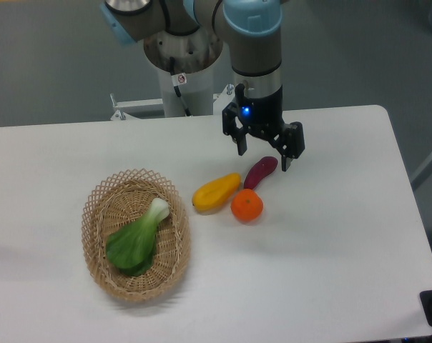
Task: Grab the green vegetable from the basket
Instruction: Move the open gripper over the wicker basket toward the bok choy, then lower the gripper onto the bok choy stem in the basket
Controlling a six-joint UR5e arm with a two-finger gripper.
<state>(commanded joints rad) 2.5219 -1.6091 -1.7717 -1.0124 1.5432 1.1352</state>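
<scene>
Tan wicker basket [101, 214], shallow oval with a lacy looped rim, sits front-left on the white tabletop [330, 271]. Green vegetable [137, 239] lies inside it: broad dark-green leaves toward the near side, tapering to a short white stem pointing up-right (bok-choy look). Further back, right of the basket: yellow fruit [216, 193], orange [247, 206] touching or just beside it, purple piece [260, 171] behind. Tool [264, 153] hangs above the purple piece, fingers spread apart, holding nothing, well away from the basket. Arm base behind the tabletop's far edge.
</scene>
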